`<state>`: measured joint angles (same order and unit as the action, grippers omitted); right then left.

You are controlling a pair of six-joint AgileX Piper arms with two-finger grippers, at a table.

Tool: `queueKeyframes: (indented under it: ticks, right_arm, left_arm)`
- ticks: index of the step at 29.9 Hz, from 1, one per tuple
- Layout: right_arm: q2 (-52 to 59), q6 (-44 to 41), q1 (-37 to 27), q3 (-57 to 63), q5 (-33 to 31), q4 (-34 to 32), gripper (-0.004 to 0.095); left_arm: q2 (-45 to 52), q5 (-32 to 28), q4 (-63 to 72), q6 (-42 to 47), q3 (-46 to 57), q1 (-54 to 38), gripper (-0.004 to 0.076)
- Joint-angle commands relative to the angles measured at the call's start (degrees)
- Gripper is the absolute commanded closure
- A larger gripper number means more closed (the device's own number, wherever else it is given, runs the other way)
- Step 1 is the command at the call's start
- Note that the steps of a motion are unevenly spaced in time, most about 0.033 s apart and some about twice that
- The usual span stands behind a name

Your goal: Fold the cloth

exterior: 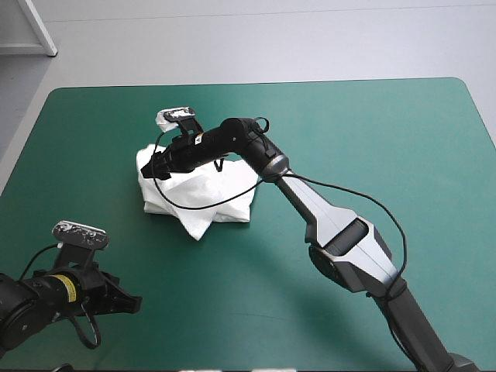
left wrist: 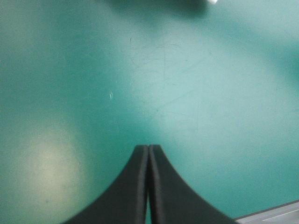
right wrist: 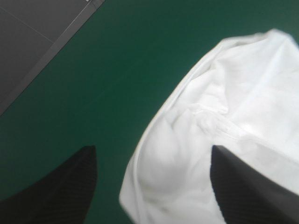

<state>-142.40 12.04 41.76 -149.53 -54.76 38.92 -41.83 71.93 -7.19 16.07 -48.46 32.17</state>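
Observation:
The white T-shirt (exterior: 208, 198) lies as a rumpled, partly folded bundle on the teal-green cover, left of the table's middle. My right arm reaches across it, and my right gripper (exterior: 157, 167) hovers over the bundle's left edge. In the right wrist view that gripper (right wrist: 150, 183) is open, with a rounded fold of the T-shirt (right wrist: 233, 88) lying between and ahead of its fingers. My left gripper (exterior: 130, 304) hovers near the table's front left corner, well apart from the shirt. Its fingers meet in a pointed arch (left wrist: 148, 149), shut on nothing, above bare cover.
The table's left edge (right wrist: 56, 44) runs ahead of my right gripper, with grey floor beyond it. Bare teal-green cover (exterior: 372, 132) stretches to the right of the shirt and in front of it. A small white bit (left wrist: 212, 1) shows far ahead of my left gripper.

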Motion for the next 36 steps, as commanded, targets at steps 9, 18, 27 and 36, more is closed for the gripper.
queueKeyframes:
  ticks: [9, 18, 27, 36]
  right_arm:
    - [11.38, -17.24, -1.7, -11.12, -17.04, -17.34, 0.0271]
    - [25.77, -21.69, -1.74, 4.49, -17.12, -30.89, 0.027]
    - [37.62, -25.37, -1.74, 38.95, -10.1, -36.62, 0.027]
    - [31.56, -26.14, -1.74, 47.31, 5.73, -31.33, 0.0274]
  left_arm:
    - [0.36, 1.16, -0.44, 0.61, -1.36, 0.0, 0.0734]
    - [0.33, 1.16, -2.26, 0.61, -1.36, 0.0, 0.0734]
    - [0.33, 1.43, -2.82, 0.61, -1.36, 0.0, 0.0734]
    - [0.33, 1.85, -2.82, 0.39, -1.36, 0.0, 0.0734]
